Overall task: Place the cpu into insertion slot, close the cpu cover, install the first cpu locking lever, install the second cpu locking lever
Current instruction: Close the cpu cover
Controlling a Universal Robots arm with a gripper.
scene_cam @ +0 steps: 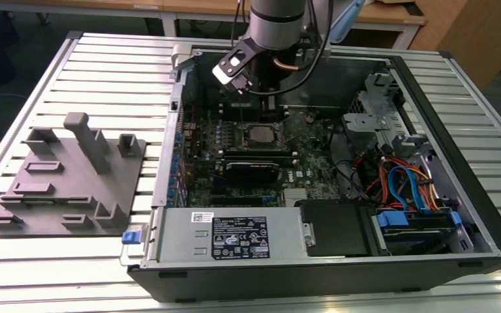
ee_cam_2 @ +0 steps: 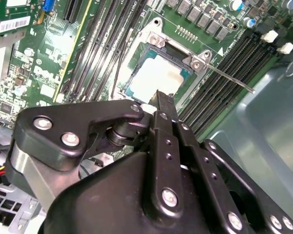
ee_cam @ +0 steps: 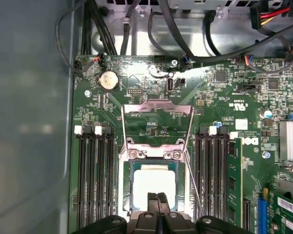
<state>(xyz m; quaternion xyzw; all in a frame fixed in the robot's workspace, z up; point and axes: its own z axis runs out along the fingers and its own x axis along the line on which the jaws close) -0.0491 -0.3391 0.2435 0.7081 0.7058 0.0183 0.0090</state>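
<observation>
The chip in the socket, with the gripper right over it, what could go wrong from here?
The gripper hangs close over the chip; pressing down could scrape it or tilt it in the socket. The cover is open and the lever sticks out loose, so a sideways move might snag either.

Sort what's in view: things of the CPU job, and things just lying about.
Job: cpu, insertion slot, cpu cover, locking lever, gripper.
Lying about: memory slots, coin battery, grey fixture block, power supply, coloured cables.
</observation>
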